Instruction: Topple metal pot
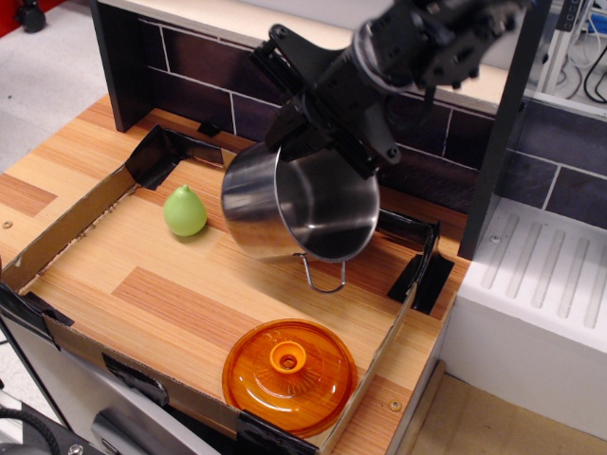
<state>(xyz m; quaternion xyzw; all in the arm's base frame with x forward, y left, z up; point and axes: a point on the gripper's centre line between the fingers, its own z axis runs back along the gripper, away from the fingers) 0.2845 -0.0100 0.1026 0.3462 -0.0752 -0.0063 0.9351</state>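
The metal pot point(285, 204) is a large shiny steel cylinder, tipped steeply onto its side with its open mouth facing the front right. One wire loop handle point(324, 275) hangs below its rim. My black gripper point(327, 142) comes down from the upper right and is shut on the pot's upper rim, holding it tilted just above the wooden board. The fingertips are partly hidden by the rim.
A green pear-shaped object point(184, 210) lies left of the pot. An orange translucent domed lid point(289, 373) sits at the front. A low cardboard wall point(66, 227) with black taped corners rings the wooden board point(171, 284). A dark tiled back wall and a white unit point(541, 313) stand behind and right.
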